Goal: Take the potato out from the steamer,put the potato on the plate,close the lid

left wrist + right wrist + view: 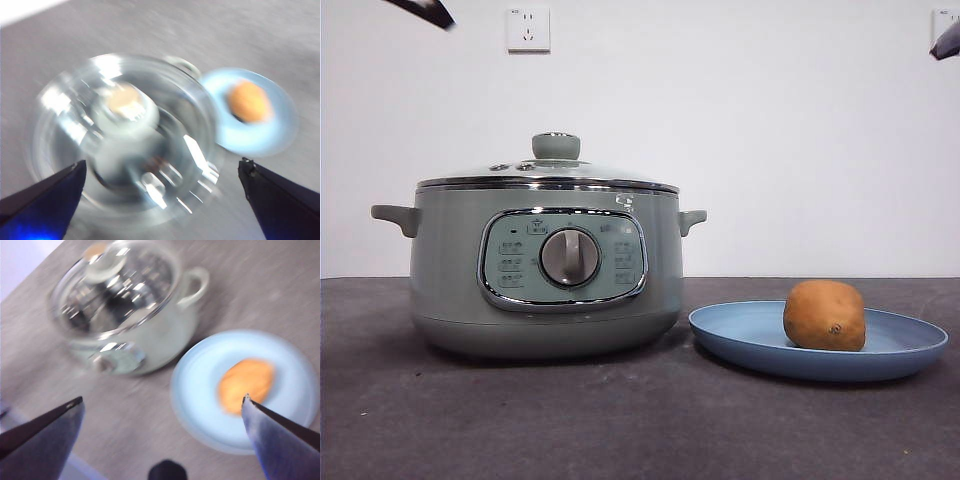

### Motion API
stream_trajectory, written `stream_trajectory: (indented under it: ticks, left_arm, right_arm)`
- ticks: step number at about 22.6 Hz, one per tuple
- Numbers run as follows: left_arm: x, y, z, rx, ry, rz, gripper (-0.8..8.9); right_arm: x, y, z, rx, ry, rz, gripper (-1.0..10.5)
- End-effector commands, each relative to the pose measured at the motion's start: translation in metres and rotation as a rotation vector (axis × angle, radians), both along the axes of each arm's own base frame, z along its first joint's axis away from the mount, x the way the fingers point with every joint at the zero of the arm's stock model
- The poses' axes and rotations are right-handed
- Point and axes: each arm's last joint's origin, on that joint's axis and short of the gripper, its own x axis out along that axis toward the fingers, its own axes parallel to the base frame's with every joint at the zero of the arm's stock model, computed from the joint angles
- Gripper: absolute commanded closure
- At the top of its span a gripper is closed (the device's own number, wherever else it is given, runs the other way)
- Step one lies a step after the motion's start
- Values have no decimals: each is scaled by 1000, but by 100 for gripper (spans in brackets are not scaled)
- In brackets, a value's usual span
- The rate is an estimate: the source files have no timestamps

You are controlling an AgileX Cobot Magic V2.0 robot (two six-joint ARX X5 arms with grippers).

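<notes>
Both grippers hang empty, jaws spread wide: left gripper (160,172) above the lid (548,172), seated on the steamer (545,270); right gripper (162,412) above the plate (910,350) holding the potato (824,315). Little seems left; lift the arms straight up, touching nothing.

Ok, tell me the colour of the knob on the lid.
Pale sage green with a silver top; the knob shows best in the front view.
</notes>
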Motion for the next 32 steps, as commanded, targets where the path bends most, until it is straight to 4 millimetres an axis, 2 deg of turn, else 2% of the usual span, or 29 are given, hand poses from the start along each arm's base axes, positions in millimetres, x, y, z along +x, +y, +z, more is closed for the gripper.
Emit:
stream_trajectory:
  ticks: [1,3,5,7,8,10,32]
  left_arm:
    - [-19,6,2,-38,76,-33,290]
    - [-34,11,4,-51,130,-68,389]
    - [-44,14,2,-71,198,-115,542]
    - [-49,14,-1,-80,270,-145,749]
    - [-50,15,-3,-72,291,-144,835]
    - [-50,15,-3,-71,294,-144,822]
    - [-48,14,-1,-79,267,-144,822]
  right_arm:
    - [-4,2,-4,65,87,79,321]
    - [-8,3,-6,107,149,149,325]
    - [-11,3,-8,120,195,182,440]
    - [-13,3,-10,116,221,184,675]
    - [-13,2,-11,113,230,184,827]
    - [-14,2,-11,110,236,183,966]
    - [-14,2,-12,103,236,177,946]
